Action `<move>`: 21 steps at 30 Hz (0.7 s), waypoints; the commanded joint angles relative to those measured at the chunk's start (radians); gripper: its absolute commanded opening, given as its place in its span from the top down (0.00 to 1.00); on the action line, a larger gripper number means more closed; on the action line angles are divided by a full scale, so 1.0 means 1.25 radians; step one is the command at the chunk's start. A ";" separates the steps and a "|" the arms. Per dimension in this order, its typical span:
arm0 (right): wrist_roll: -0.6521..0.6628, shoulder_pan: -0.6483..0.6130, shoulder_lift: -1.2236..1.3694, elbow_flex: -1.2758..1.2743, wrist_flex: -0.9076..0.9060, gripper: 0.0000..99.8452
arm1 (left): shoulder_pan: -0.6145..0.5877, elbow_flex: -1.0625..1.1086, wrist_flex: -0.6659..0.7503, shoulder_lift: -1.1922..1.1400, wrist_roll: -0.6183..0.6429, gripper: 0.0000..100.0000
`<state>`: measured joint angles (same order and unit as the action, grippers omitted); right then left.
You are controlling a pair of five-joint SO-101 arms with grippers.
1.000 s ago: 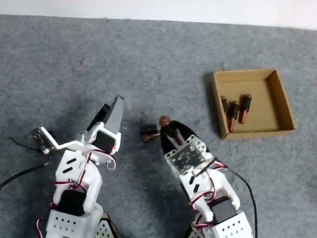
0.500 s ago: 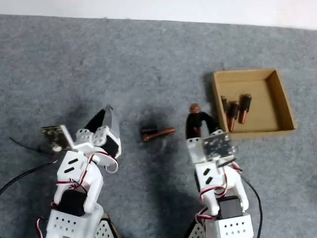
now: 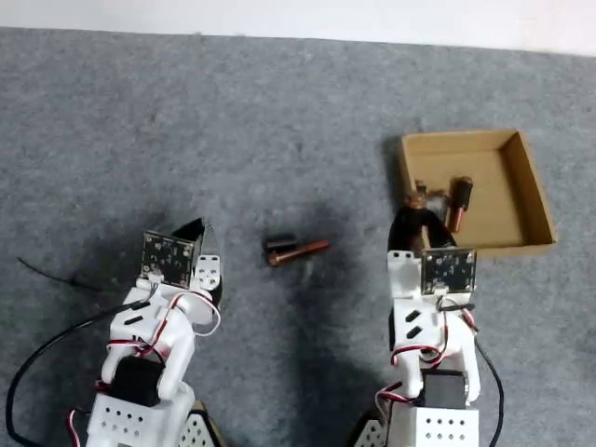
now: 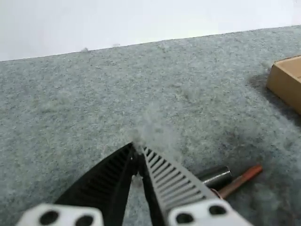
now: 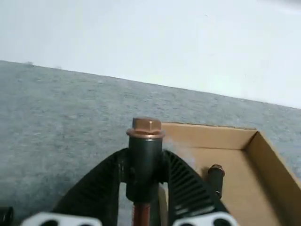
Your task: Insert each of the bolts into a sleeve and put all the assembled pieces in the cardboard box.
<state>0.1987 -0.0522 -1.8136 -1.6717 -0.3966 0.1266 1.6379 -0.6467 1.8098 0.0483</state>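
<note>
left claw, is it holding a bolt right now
No, the left claw is shut on nothing; a bolt lies on the carpet by a sleeve.

High cam is looking down on table (image 3: 140, 112) from well off, arms (image 3: 149, 358) at frame bottom. L wrist cam is riding low & close, facing wall (image 4: 141, 23) past L gripper (image 4: 137, 154); R cam likewise, past R gripper (image 5: 143, 160). All 3 are sharing box (image 3: 503, 209); high & L, loose bolt (image 3: 300, 250).

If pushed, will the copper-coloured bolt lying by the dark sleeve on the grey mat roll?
Probably little: the copper-coloured bolt has a round shaft, yet the fuzzy grey mat should damp rolling. It looks like rigid metal.
</note>
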 commanded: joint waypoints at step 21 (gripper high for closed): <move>-0.041 0.253 1.377 1.127 -0.168 1.00 | 0.002 0.047 0.103 0.008 -0.010 0.99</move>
<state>0.1588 0.2455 -0.2117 -0.5086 -0.5148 0.1250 1.6763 -0.5409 1.8098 0.0422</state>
